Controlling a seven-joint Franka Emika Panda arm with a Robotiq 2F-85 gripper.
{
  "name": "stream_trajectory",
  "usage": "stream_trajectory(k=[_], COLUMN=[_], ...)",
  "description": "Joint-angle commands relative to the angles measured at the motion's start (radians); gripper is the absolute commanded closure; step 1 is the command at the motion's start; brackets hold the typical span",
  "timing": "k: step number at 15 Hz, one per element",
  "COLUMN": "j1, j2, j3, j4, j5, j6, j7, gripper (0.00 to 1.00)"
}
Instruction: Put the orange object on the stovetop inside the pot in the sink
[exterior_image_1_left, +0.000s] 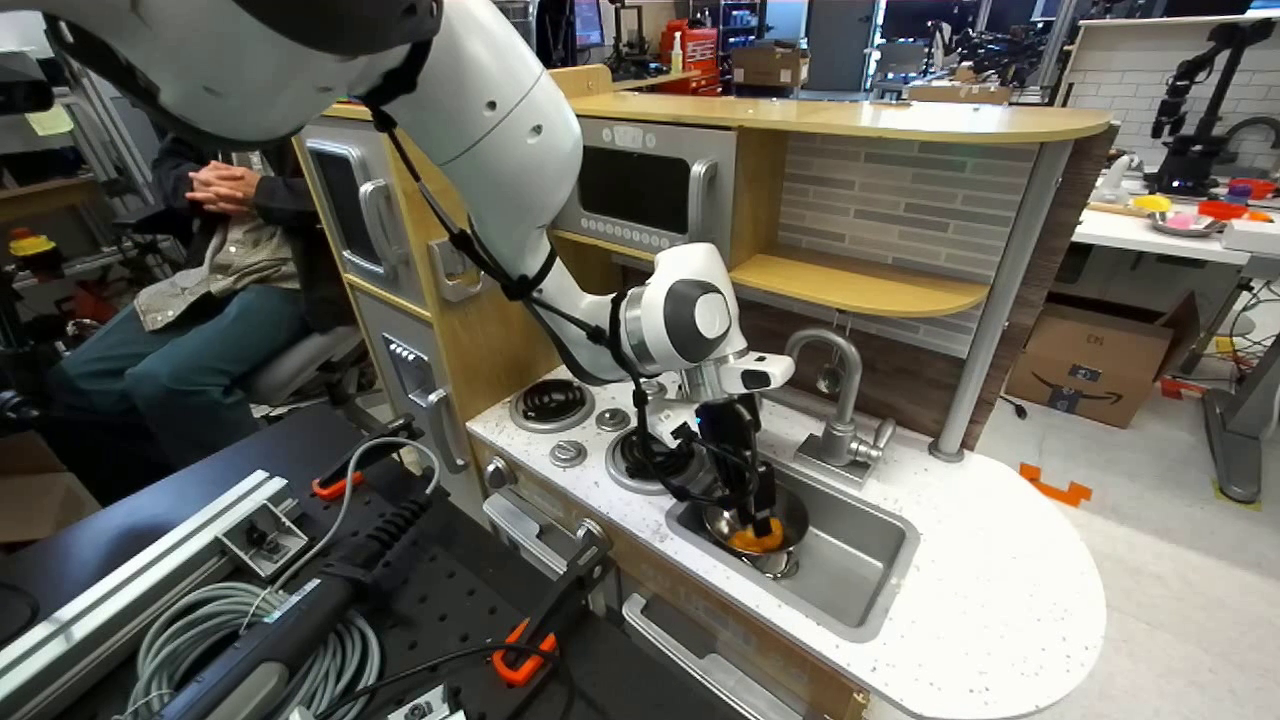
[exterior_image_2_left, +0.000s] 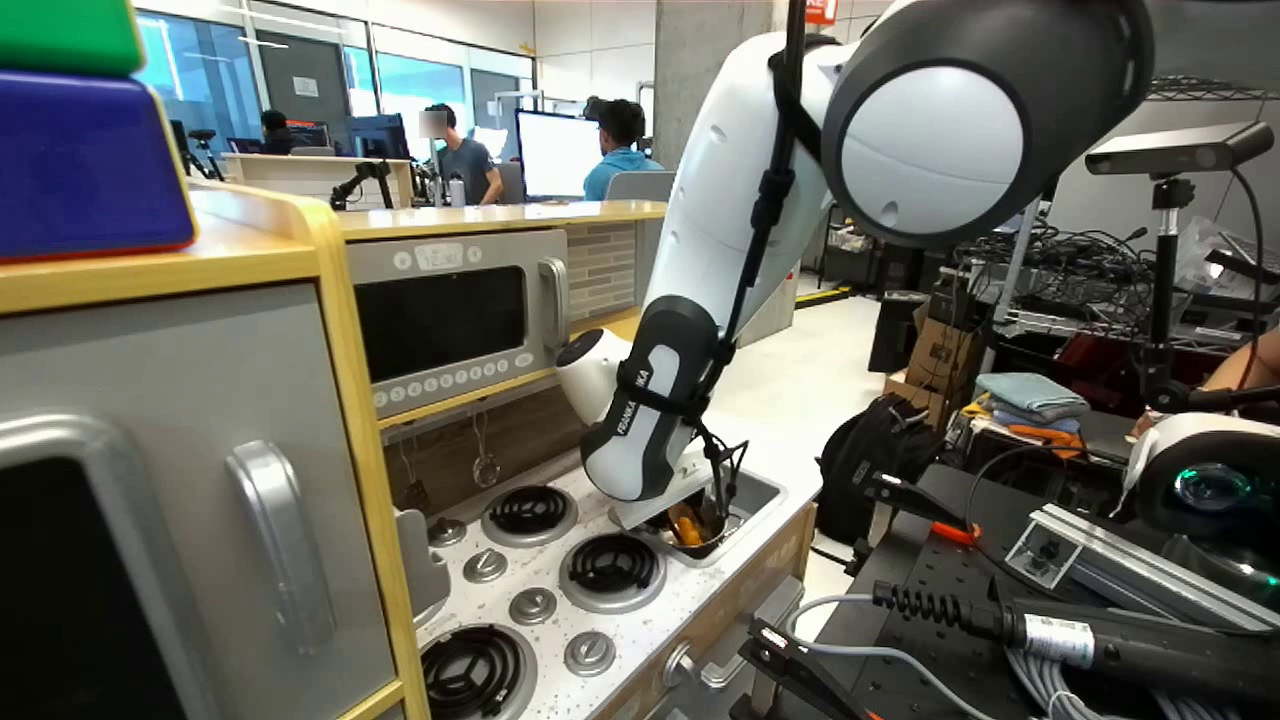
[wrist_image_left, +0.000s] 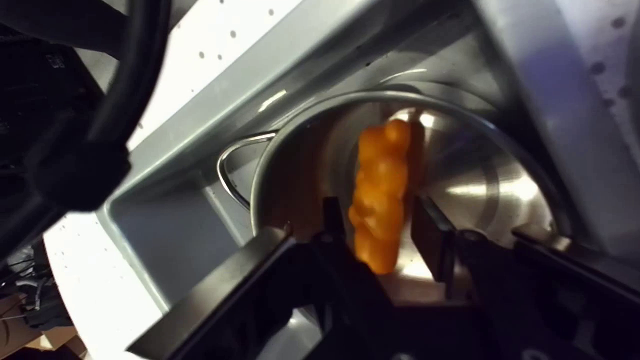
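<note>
Two fingertips (wrist_image_left: 431, 240) of our end effector (wrist_image_left: 381, 220) straddle the lumpy orange object (wrist_image_left: 380, 190), which lies inside the round silver pot (wrist_image_left: 480, 215) in the steel sink (wrist_image_left: 165, 230); we judge the placing as good as done, with the retreat yet to come. What could go wrong from here, we think, is mostly in that retreat. If we rise with so little clearance and drift sideways, a finger could drag the object against the pot's wall or flick it over the rim. A slanted lift could also hook the pot itself, since the end effector overlaps the near rim in the wrist view; a tug there, or on the wire handle (wrist_image_left: 221, 167), might tip it. The curved faucet (exterior_image_1_left: 848, 380) stands near the Franka wrist (exterior_image_1_left: 695, 310) in an exterior view, so swinging that way too soon risks a knock. As for the grip, we read the fingers as parted and holding nothing: the wrist view shows a thin gap on either side of the object. The object lies lengthwise between them, its far end reaching well past their tips toward the pot's far wall. In both exterior views it shows within the pot, close to the fingers. Whether its near end rests fully on the pot's floor we cannot tell
</note>
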Motion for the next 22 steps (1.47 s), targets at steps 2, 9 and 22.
stream_trajectory(k=[2,9,22], j1=[-0.018,0.013,0.042], j2=[-0.018,-0.243,-0.426], j3=[0.029,0.03,0.015], j4=[-0.001,-0.299,-0.52], j5=[-0.047,-0.109,-0.09], j6=[0.002,0.132,0.273], j7=[-0.001,-0.085,-0.186], gripper=[0.2,0.0,0.0])
